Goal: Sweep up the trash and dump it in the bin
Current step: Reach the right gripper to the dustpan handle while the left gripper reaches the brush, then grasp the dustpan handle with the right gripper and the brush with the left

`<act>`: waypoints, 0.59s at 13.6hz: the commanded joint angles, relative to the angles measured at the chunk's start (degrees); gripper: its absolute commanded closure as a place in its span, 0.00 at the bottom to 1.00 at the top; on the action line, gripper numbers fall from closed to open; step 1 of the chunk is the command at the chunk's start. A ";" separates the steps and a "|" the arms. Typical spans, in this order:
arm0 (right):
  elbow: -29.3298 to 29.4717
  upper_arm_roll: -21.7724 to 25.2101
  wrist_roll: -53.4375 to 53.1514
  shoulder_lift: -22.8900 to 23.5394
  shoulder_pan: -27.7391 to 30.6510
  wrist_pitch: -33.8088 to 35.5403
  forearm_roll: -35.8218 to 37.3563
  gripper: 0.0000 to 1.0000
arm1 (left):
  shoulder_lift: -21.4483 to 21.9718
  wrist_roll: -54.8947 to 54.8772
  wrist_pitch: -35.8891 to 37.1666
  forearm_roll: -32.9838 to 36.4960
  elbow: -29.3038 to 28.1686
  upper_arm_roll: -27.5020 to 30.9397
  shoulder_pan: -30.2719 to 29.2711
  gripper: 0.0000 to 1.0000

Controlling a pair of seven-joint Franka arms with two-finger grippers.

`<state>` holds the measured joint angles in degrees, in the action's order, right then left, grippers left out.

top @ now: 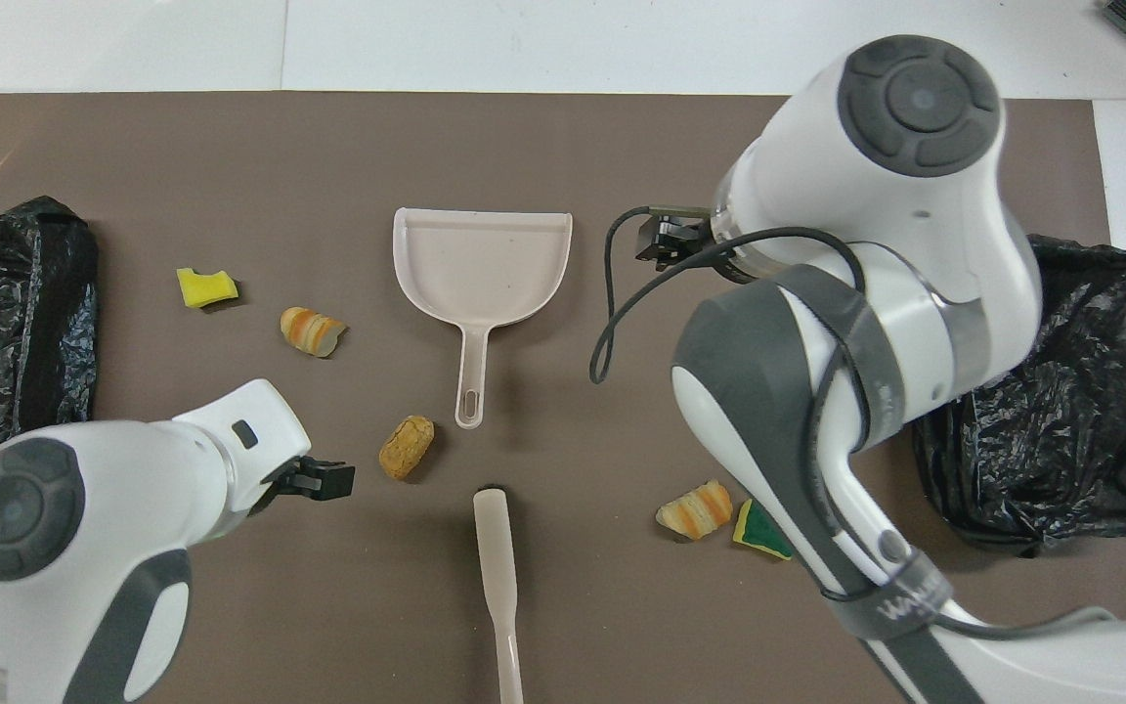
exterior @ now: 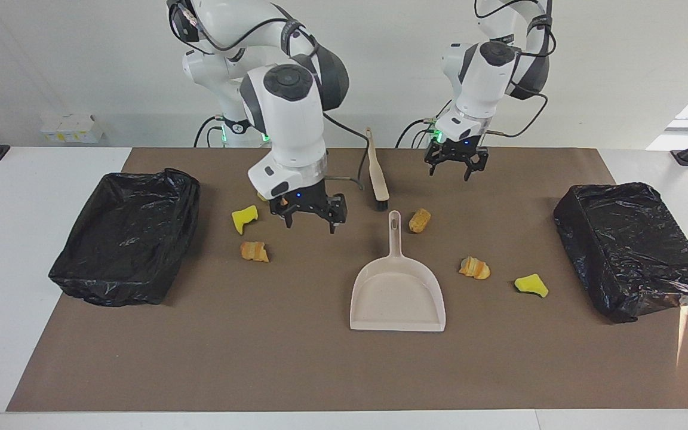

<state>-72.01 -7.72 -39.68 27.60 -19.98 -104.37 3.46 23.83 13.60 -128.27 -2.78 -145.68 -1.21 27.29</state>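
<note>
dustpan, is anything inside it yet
Nothing: the dustpan shows a bare tray in both views. The trash lies on the brown mat around it, with two pieces partly hidden by the right arm. Both grippers are open and hold nothing.

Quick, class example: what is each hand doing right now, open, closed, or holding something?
Left hand: open, holding nothing, up over the mat beside the brush.
Right hand: open, holding nothing, over the mat beside the dustpan tray.

Matt brown paper-like mat; glossy crinkly black plastic bin liners; smooth beige plastic dustpan.
</note>
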 commanded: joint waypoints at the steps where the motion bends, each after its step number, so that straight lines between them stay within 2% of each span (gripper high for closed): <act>1: 4.78 0.16 -5.74 7.10 -4.69 -3.54 1.19 0.00 | 1.49 9.82 -5.30 -0.30 -5.47 -1.93 7.32 0.00; 3: 4.43 0.51 -8.30 9.57 -8.92 -6.80 1.63 0.00 | -0.18 15.46 -10.57 -0.30 -7.85 -6.50 9.35 0.00; 5: 3.03 0.08 -9.10 9.31 -10.07 -6.72 2.25 0.00 | -2.02 22.40 -12.87 -0.30 -7.86 -10.46 10.93 0.00; 8: -1.36 -0.01 -9.63 8.87 -12.19 -10.67 2.25 0.00 | -6.06 28.66 -16.20 -0.30 -7.86 -16.52 11.64 0.00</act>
<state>-70.98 -7.55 -48.04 36.96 -32.36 -112.61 4.58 20.16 39.01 -141.35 -2.82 -152.93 -15.72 38.04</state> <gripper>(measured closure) 0.000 0.000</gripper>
